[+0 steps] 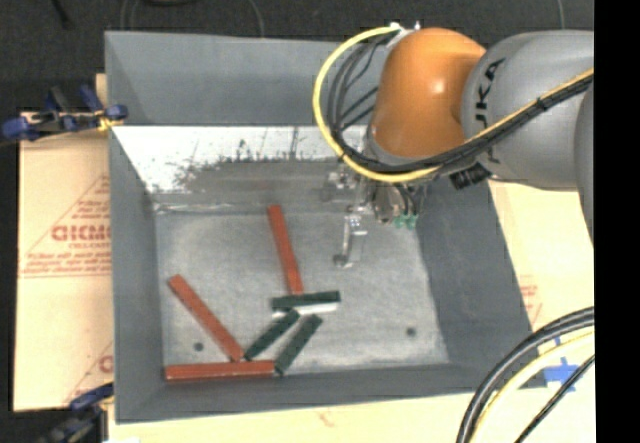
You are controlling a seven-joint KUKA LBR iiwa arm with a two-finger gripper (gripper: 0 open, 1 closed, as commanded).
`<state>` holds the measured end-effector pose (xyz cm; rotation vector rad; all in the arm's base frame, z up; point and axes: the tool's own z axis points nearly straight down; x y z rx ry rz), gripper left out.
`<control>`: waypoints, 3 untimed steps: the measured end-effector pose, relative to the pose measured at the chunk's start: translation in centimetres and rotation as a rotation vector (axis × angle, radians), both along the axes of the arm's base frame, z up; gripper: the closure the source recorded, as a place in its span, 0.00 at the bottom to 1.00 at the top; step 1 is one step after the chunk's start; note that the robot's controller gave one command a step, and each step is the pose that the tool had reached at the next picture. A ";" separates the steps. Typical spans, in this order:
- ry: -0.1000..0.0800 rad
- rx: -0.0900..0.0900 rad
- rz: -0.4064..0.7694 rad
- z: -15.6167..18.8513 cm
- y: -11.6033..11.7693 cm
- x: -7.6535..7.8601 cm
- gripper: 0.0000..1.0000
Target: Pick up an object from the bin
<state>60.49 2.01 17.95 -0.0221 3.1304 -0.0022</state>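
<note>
Nearest candidate: the reddish-brown flat stick point(284, 249), lying on the floor just left of the gripper point(347, 243) and apart from it, with its far end pointing up the bin. It looks light, stiff and thin, so I'd pinch it across the narrow width near mid-length; lying flat, it may skid or tip. Whether the gripper is spread or closed, I cannot tell. Down and left of it, dark green sticks point(298, 321) cross in a small heap, with two more reddish sticks point(204, 317) beyond, inside the grey bin point(470, 261).

claw point(347, 249) top hidden under orange cover point(425, 91), arm point(540, 111) cut off at rt
</note>
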 end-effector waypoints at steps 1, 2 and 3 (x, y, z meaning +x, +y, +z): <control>0.003 0.002 0.150 -6.8 -0.2 -0.5 0.00; 0.008 0.001 0.147 -10.0 0.6 -5.8 1.00; 0.008 0.001 0.147 -10.0 0.6 -5.8 1.00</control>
